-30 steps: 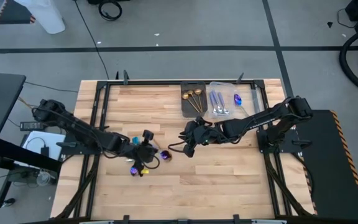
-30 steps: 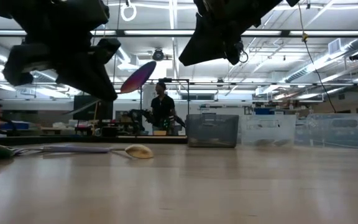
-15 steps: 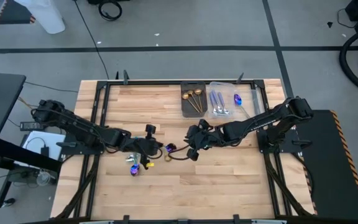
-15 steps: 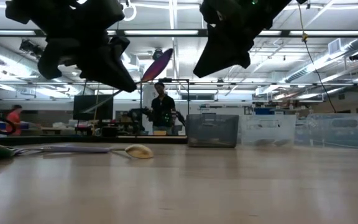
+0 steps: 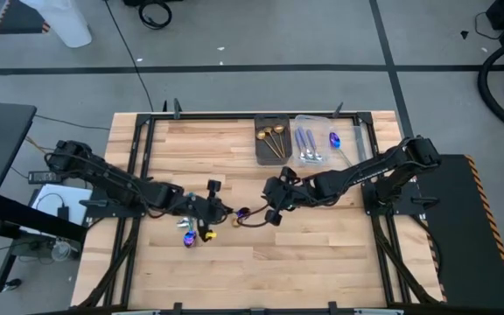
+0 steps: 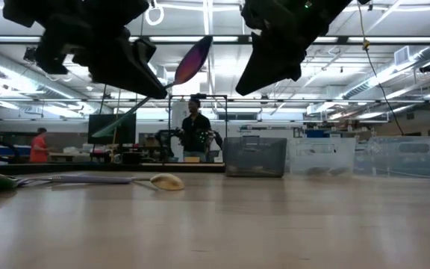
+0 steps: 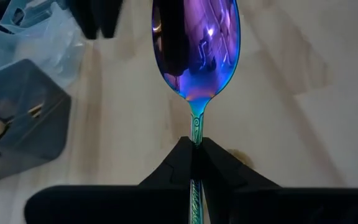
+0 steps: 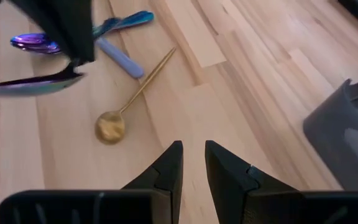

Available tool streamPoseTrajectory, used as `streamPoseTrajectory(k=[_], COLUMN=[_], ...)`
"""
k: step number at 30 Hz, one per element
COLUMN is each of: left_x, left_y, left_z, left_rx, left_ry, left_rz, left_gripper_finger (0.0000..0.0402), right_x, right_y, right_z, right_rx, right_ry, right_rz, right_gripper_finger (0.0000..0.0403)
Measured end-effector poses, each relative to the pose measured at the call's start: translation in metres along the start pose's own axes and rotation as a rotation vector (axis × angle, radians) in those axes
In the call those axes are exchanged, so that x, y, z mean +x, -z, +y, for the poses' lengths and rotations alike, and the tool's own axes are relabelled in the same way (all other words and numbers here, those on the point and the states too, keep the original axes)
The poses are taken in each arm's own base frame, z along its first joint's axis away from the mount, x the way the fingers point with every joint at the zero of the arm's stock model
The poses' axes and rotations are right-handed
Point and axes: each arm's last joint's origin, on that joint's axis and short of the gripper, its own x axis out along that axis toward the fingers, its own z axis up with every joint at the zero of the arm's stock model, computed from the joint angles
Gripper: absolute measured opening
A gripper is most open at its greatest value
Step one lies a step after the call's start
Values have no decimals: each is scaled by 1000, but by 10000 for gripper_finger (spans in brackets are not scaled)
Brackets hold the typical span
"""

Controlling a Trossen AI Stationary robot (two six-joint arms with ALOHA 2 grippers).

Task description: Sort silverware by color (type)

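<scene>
Left gripper clamped on iridescent purple spoon, held above table centre. Right gripper just right of it, fingers slightly apart, empty. Gold spoon lies below on the wood.

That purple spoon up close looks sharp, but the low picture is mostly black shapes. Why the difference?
Left wrist view: the iridescent spoon, pinched in the left gripper, is crisp and mirrors lights, while the bins behind blur. Low view: bright ceiling lights backlight both arms into silhouettes; the near tabletop is soft.
</scene>
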Motion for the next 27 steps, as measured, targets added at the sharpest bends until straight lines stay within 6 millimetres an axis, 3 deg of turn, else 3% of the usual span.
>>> streamPoseTrajectory(k=[12,17,27], left_x=[-2,-1,-4], left_y=[-2,15,14], left_z=[-12,-22,-17], left_rx=[-24,-57,3], left_ry=[13,24,-34], left_rz=[-28,-118,-251], left_gripper_finger=[25,25,25], right_x=[-1,-1,0], right_y=[-10,-11,-13], right_z=[4,5,8], right_rx=[-117,-125,-111], right_ry=[-36,-40,-79], right_rz=[-98,-110,-132], right_gripper_finger=[78,78,78])
